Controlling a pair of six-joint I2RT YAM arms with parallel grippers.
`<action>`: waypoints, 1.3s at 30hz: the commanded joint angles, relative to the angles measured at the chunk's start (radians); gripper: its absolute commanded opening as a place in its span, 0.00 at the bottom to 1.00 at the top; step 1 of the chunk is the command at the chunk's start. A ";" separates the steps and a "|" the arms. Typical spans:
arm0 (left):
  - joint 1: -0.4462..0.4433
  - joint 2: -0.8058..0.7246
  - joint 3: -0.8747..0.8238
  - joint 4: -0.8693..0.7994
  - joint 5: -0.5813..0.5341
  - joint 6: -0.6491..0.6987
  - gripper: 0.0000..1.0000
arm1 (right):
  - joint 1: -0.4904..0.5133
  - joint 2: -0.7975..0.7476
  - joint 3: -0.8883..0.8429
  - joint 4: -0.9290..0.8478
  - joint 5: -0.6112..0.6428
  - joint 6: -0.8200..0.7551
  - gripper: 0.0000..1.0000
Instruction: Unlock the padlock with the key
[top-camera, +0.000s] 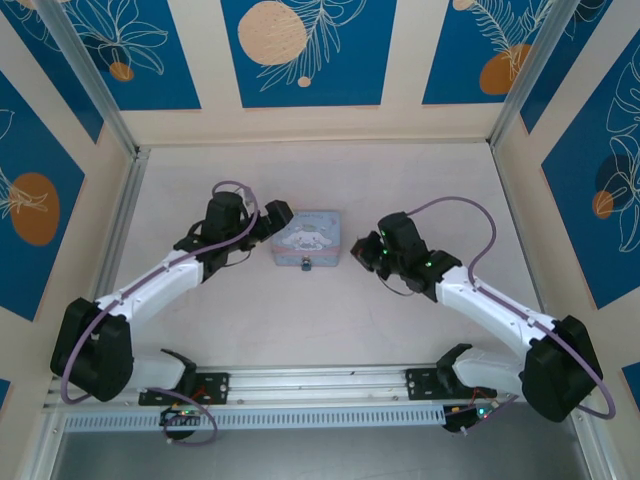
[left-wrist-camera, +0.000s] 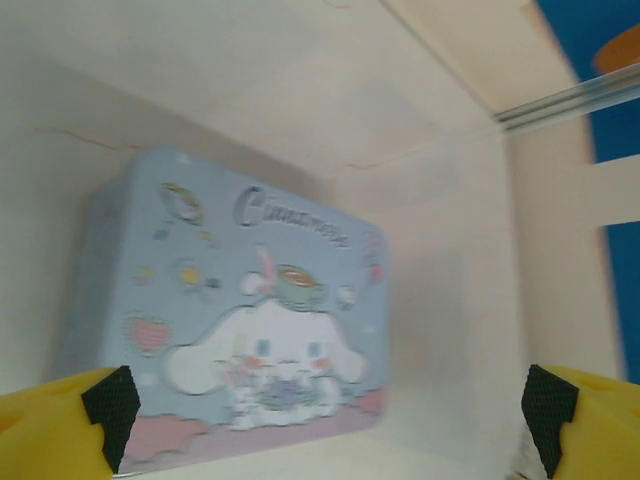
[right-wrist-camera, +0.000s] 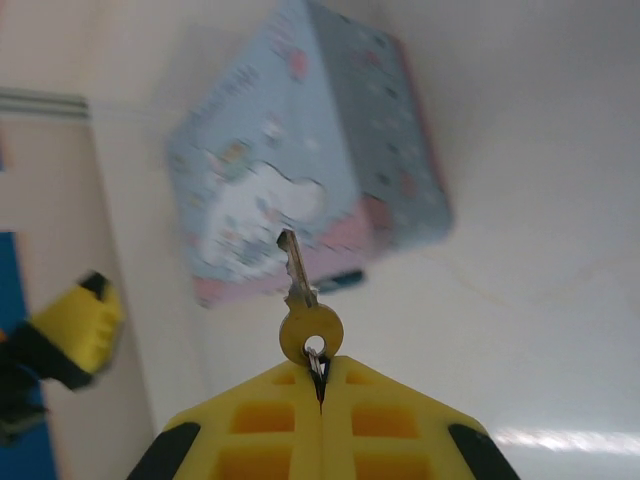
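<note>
Far left: left gripper (top-camera: 277, 216) spread wide, holding nothing, moving just beside tin (top-camera: 308, 238), probably to brace it. Centre: tin lid closed, contents hidden. Tiny dark padlock (top-camera: 306, 264) at tin's near front edge; shackle too small to judge. Right of that: key (right-wrist-camera: 298, 285) pinched by its ring in clamped right gripper (right-wrist-camera: 320, 366), blade aimed at tin, near padlock but apart. Looks staged for insertion; needs fine alignment.

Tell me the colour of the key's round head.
Brassy yellow on the key, below a duller grey blade; the right wrist view shows it best.
</note>
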 joint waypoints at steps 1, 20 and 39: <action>-0.003 0.037 -0.018 0.228 0.132 -0.247 0.99 | -0.001 0.067 0.060 0.239 0.057 0.194 0.00; -0.053 0.212 -0.069 0.666 0.118 -0.738 0.66 | 0.131 0.367 0.063 0.722 0.284 0.592 0.00; -0.087 0.243 -0.060 0.669 0.093 -0.753 0.40 | 0.141 0.405 0.062 0.779 0.284 0.600 0.00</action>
